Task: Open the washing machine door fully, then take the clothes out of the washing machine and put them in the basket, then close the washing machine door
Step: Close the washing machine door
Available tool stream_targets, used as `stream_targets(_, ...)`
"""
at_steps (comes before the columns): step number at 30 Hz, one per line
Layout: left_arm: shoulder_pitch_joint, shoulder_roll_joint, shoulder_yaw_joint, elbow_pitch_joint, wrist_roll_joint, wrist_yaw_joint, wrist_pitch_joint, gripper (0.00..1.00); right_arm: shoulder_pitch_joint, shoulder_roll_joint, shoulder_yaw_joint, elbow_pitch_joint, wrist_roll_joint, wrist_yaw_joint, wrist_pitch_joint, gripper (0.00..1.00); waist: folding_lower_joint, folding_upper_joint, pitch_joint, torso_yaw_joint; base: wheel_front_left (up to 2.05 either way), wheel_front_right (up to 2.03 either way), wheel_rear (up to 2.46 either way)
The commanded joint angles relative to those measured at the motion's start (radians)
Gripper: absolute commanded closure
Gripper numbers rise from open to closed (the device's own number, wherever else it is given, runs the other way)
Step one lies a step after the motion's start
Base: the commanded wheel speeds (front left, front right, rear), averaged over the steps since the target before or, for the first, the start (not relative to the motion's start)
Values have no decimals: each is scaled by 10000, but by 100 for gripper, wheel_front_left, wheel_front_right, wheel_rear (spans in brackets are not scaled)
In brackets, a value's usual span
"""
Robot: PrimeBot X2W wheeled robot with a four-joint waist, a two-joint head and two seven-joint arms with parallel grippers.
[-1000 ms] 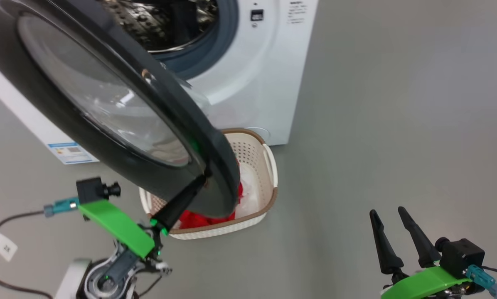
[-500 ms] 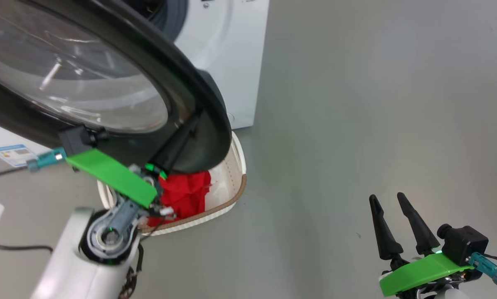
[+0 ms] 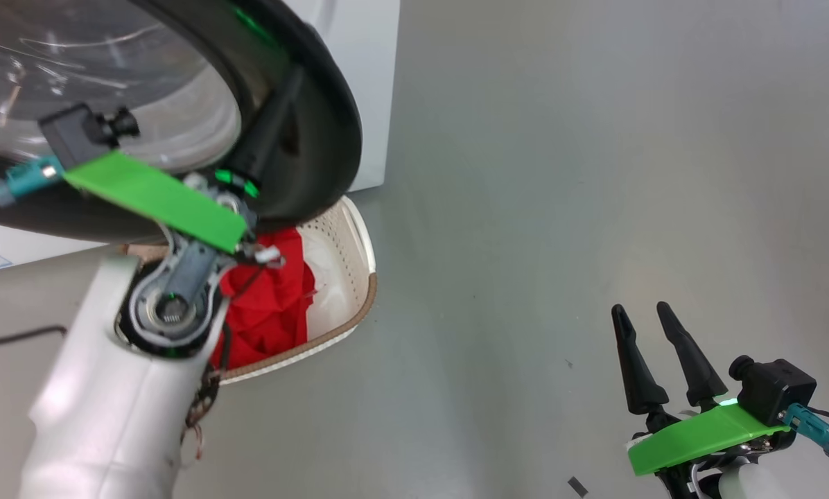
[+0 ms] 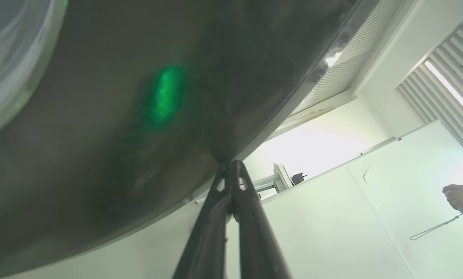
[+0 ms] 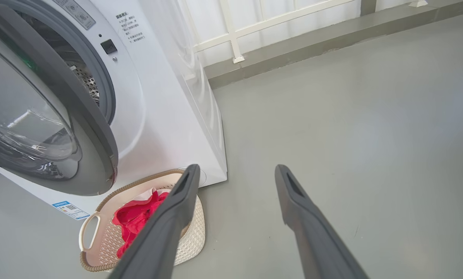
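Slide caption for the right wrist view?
Right gripper open; bright red clothes in cream perforated basket below part-open black-rimmed glass door of white washing machine.

So the basket [image 5: 100,248] sits on the floor [image 3: 525,208] right in front of the washing machine [image 5: 169,116], partly under the swung-out washing machine door [image 5: 34,116], clothes [image 5: 132,221] inside it. The left gripper [image 4: 231,166] tips touch the door's edge. The right gripper [image 3: 640,312] is well off to the right.
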Motion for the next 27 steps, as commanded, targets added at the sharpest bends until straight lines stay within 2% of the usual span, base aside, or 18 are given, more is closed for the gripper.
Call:
stream_targets(1,-505,337,238,-148,65,-67,-180,100,-295,-78,215,-211,106,73,-65,0,0,0,124,-126,0,0,0)
stream_targets(15,-2173,708,-228,1192,259,-67,-1621,100,-539,-78,334,-207,459,73,-65,0,0,0,531,-518,0,0,0)
stream_targets(27,-2812,992,-838,1775,154,-67,-2196,100,-604,-78,339,-194,557,73,-65,0,0,0,654,-642,0,0,0)
